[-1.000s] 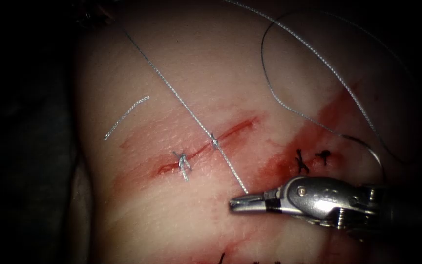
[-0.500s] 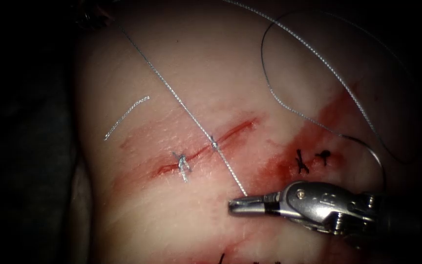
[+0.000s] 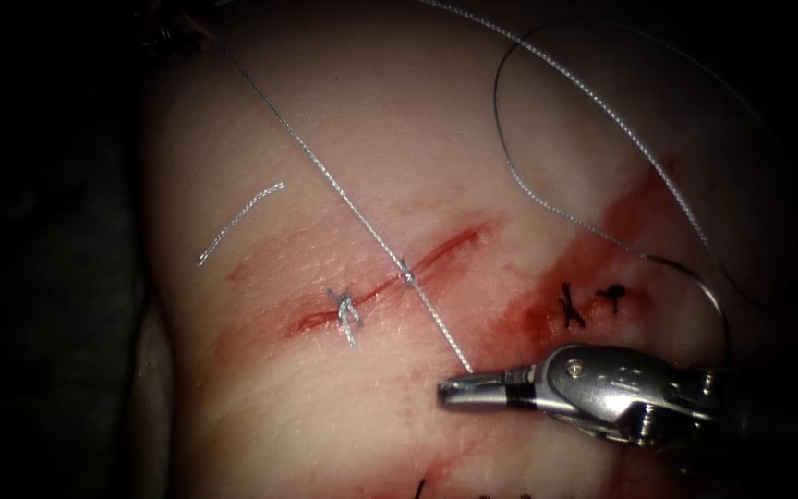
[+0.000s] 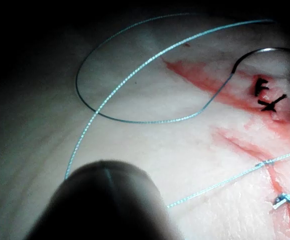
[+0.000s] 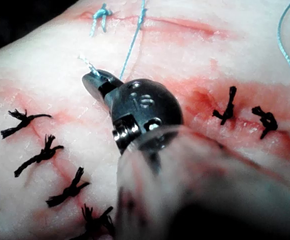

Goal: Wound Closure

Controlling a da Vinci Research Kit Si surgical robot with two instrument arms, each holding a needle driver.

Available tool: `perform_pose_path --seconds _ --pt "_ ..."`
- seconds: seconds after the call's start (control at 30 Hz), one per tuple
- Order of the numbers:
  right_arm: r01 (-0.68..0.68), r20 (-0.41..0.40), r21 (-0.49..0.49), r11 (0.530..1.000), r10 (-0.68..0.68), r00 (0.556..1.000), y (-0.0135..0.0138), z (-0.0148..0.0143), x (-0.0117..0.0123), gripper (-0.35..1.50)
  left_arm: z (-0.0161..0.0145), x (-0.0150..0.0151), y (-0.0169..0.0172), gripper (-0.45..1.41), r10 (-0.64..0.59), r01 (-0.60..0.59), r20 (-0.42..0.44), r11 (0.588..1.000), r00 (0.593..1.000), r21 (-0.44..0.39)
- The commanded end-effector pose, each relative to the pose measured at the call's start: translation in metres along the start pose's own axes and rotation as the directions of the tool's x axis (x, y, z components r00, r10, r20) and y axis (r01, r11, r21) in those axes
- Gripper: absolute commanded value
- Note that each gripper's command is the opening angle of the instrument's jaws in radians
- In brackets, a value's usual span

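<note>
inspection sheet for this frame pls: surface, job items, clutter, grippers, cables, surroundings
Surface: tissue, red fluid right of the cut.
Job's things: thread taut through a knot on the cut; tied stitch beside it; needle lying on the tissue, right of the cut.
Clutter: cut end of thread left of the cut; black stitches.
Grippers: right tool holds the thread's short end; left shaft seen, jaws hidden.
Cables: nothing seen.
Surroundings: dark.

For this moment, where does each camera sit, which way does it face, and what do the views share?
Endoscope view: above and in front, facing the cut; the right tool holds the thread end.
Left wrist view: rides the left arm, looking along its shaft at the tissue.
Right wrist view: rides the right arm, looking at its own jaws.
Shared: all three show the knot on the cut.
</note>
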Motion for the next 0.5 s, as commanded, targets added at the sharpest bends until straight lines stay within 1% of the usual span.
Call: perform_pose_path --seconds 0.03,0.27,0.5 --pt "-0.003 0.002 0.006 1.000 0.003 1.000 0.0001 0.0009 -0.0002 -0.35 0.0004 0.0005 0.0002 -0.45 -0.001 0.001 -0.001 1.000 1.000 0.000" --pt "-0.016 0.011 0.014 1.000 0.015 1.000 -0.0002 0.0010 -0.0006 -0.35 0.0004 0.0003 0.0001 -0.45 -0.002 0.002 -0.001 1.000 1.000 0.003" --pt "-0.017 0.010 0.014 1.000 0.017 1.000 -0.0001 0.0010 -0.0005 -0.35 0.0004 0.0003 0.0001 -0.45 -0.004 0.004 0.002 1.000 1.000 0.003"
